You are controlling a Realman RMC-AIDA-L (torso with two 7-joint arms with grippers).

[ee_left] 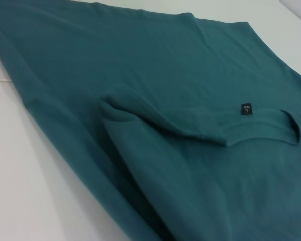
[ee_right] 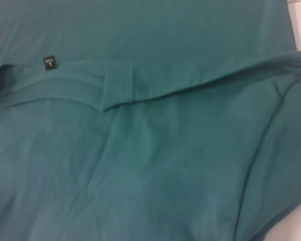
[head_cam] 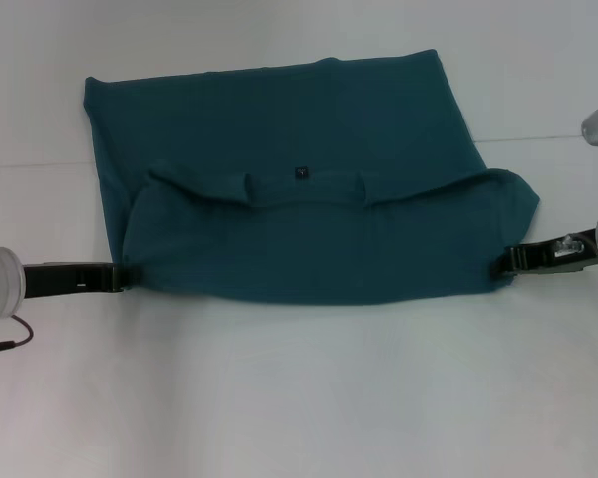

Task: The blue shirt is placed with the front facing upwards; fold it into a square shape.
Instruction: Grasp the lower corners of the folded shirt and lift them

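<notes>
The blue shirt (head_cam: 299, 224) lies flat on the white table, its plain teal side up. Its near part is folded over the far part, and the folded edge runs across the middle past the collar and small dark neck label (head_cam: 301, 173). My left gripper (head_cam: 120, 277) is at the shirt's near left corner, shut on the cloth edge. My right gripper (head_cam: 502, 262) is closing at the near right corner, below a bulging sleeve (head_cam: 513, 194). The left wrist view shows the label (ee_left: 246, 109) and the right wrist view shows the label (ee_right: 50, 63), but neither shows any fingers.
The white table (head_cam: 299, 398) stretches bare in front of the shirt. A thin seam line (head_cam: 538, 137) crosses the table at the far right. A cable (head_cam: 5, 344) hangs by my left arm.
</notes>
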